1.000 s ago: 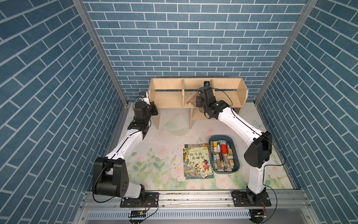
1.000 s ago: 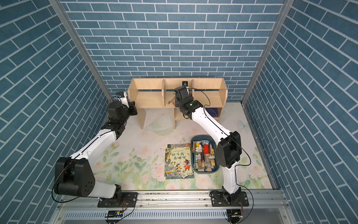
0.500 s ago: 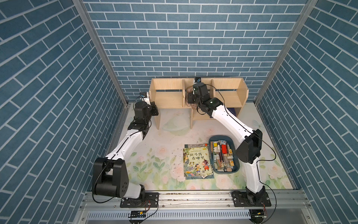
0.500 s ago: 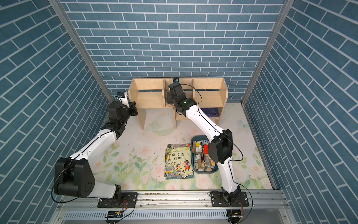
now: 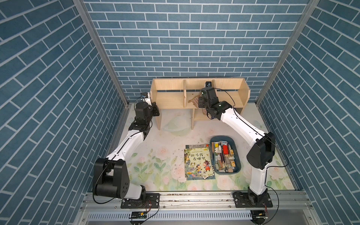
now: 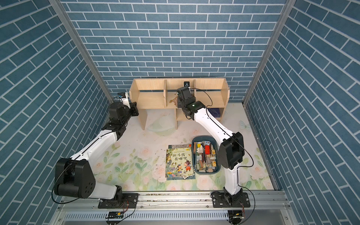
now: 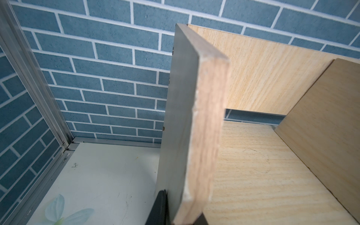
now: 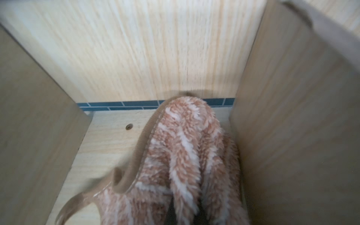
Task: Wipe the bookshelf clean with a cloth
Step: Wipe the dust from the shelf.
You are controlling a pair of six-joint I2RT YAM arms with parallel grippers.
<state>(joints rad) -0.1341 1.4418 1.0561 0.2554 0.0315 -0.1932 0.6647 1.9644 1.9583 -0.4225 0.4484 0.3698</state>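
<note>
From my remote station I see an illustrated picture book (image 5: 198, 160) lying flat on the floral mat (image 5: 155, 165), just beside a blue tray (image 5: 238, 165) crammed with small items; dark specks (image 5: 175, 153) dot the mat near the book, and blue brick-pattern walls (image 5: 185, 39) enclose the scene on three sides

Pale wood, fluffy cloth, shiny plastic
We see the bookshelf (image 5: 169, 85) in light, matt wood-grain board with rough, chipped raw edges, and the cloth (image 8: 181, 155) as a shaggy, soft pile with a smooth woven hem; the picture book (image 5: 197, 161) has a glossy paper cover, the tray (image 5: 238, 166) is smooth plastic, the front rail (image 5: 194, 197) dull bare metal
</note>
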